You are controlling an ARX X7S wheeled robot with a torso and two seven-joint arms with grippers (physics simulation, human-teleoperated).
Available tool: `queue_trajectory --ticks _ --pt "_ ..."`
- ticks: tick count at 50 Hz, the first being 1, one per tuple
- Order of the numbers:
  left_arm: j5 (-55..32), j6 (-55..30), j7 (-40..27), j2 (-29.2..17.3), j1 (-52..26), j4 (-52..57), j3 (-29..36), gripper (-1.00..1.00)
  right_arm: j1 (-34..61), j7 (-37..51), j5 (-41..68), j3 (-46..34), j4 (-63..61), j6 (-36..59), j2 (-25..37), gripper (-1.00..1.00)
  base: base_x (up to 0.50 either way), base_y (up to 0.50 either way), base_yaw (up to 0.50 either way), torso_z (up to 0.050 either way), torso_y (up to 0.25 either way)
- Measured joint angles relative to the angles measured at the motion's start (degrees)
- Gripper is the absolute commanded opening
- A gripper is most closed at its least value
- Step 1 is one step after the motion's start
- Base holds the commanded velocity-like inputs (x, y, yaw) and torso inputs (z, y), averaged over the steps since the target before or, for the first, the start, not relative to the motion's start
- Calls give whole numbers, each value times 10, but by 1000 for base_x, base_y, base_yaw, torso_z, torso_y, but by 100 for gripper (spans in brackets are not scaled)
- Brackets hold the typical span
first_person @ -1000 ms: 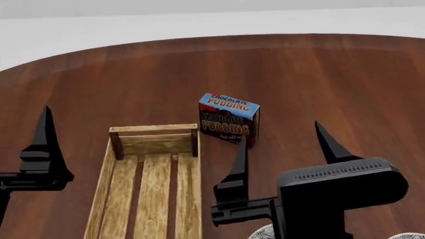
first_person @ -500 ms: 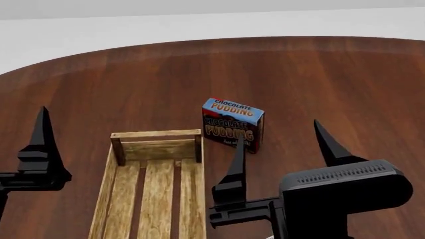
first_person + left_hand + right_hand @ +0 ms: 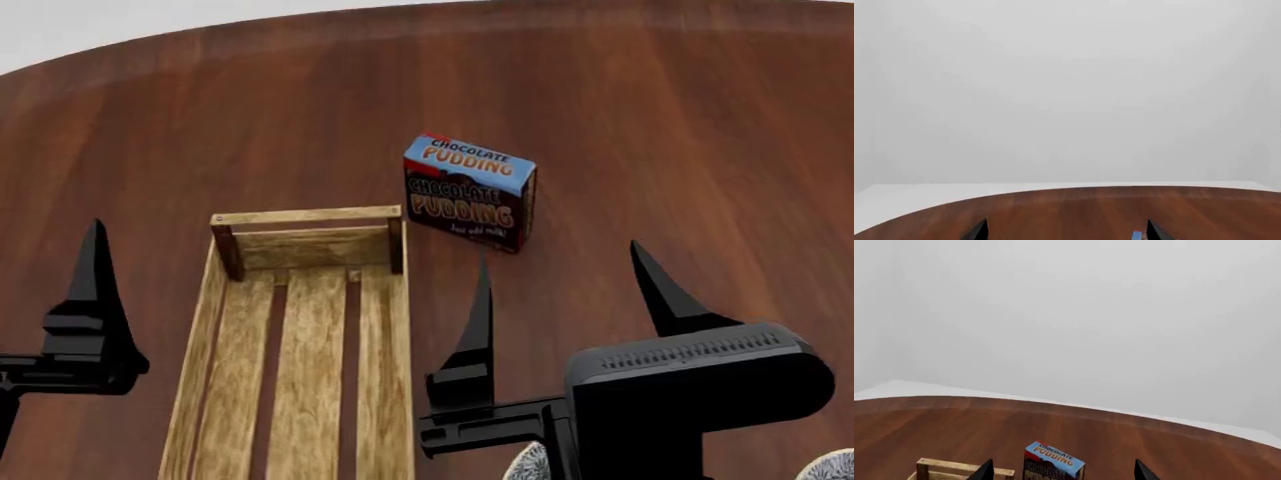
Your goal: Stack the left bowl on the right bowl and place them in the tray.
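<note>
Peeking at the frame's bottom edge, two bowls (image 3: 531, 464) — both fingers (image 3: 558, 290) spread, empty

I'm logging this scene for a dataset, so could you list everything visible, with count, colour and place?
table: one, dark reddish-brown wood, under everything.
tray: one, light wood with darker corner posts, left of centre, nothing in the part shown.
chocolate pudding box: one, blue top and dark front, upright beside the tray's far right corner.
bowls: two pale rims partly visible at the bottom edge, mostly hidden by the right arm.
left gripper: black, open, holding nothing.
right gripper: black, open, holding nothing.
</note>
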Motion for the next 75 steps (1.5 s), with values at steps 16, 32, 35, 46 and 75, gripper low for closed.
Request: queue_trajectory --ticks 16,32,35,46,75 --pt "-4 5 -1 -3 2 -1 2 100 0 3 7 1 1 -2 1 100 -1 0 0 0 -219" --pt "-13 7 -7 -2 1 -2 -2 100 -1 4 15 3 2 -6 4 100 245 -20 0 0 0" --pt "-14 7 -8 -2 1 -2 -3 100 -1 4 17 3 2 -7 4 100 5 0 0 0 0" --pt "-18 7 -13 -3 0 0 -4 100 4 9 25 3 0 10 4 100 0 0 0 0 0" --pt "-32 -19 -38 -9 -10 10 -16 100 157 244 347 152 -22 418 -51 100 0 0 0 0 0"
